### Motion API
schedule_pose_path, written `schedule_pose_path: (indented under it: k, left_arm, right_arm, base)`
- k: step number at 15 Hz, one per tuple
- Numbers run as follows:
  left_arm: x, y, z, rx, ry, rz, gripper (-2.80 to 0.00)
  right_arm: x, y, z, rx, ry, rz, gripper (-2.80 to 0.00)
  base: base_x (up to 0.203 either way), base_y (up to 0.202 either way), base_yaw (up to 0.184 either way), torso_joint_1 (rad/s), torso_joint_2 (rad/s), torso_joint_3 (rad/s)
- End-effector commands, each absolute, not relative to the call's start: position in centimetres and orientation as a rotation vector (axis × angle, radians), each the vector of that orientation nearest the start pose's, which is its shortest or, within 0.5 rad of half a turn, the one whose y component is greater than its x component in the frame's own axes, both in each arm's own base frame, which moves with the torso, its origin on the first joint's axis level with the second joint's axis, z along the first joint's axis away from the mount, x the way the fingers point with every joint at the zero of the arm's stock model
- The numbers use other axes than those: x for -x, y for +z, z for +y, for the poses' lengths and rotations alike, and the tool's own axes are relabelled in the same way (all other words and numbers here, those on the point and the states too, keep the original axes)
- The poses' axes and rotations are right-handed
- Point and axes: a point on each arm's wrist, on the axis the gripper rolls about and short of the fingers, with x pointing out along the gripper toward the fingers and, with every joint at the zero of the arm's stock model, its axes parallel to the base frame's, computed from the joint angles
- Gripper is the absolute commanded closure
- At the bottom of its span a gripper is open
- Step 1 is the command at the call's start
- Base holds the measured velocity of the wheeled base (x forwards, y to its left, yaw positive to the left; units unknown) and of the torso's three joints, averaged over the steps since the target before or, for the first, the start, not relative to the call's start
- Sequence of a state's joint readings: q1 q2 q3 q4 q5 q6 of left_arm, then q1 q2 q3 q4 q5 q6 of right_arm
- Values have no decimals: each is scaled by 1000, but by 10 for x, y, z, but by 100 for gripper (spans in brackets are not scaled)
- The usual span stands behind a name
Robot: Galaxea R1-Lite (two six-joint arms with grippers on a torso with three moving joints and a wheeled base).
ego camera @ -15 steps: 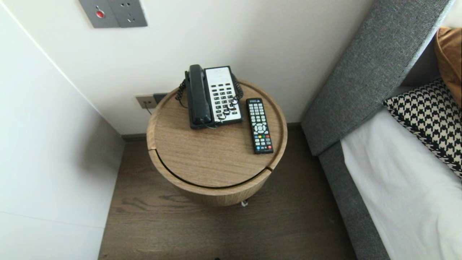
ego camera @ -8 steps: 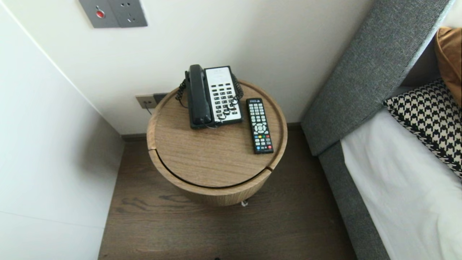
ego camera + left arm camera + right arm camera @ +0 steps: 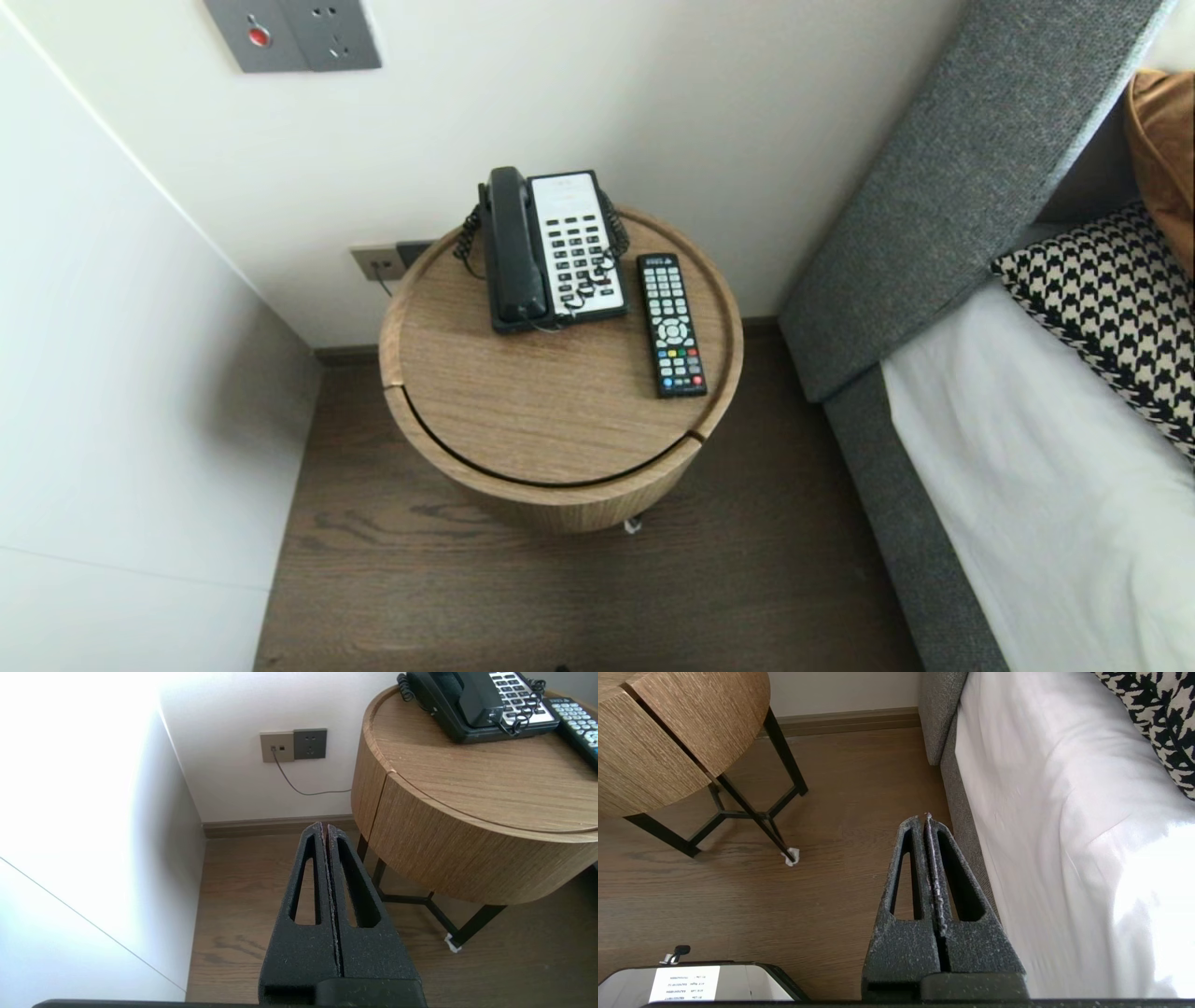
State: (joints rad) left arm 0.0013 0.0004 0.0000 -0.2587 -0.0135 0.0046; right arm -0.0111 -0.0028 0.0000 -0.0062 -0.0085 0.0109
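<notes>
shut tools, tight quarters

nearest, both tools are pressed shut and empty. the left tool [image 3: 325, 828] hangs low beside the round worktop [image 3: 467, 826], and the right tool [image 3: 923, 819] is just beside the bed [image 3: 1064, 835]. a careless swing could clip the worktop's wall or catch on the bed. only the head view shows the telephone [image 3: 551, 247] and remote [image 3: 670, 324] whole, side by side on the worktop. only the wrist views show its legs [image 3: 784, 751].
</notes>
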Motion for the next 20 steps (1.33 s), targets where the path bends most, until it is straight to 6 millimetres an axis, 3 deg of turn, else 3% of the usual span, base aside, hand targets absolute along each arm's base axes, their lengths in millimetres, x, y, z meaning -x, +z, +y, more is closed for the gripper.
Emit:
schedule_pose_path:
  k: [1, 20]
  left_arm:
    - [23, 91, 0, -6, -12, -224, 0]
    - [23, 91, 0, -5, -12, -222, 0]
  right_arm:
    - [23, 74, 0, -12, -18, -11, 0]
    - [23, 74, 0, -12, -18, -11, 0]
  base:
    - [0, 0, 0, 0, 0, 0]
    - [0, 0, 0, 0, 0, 0]
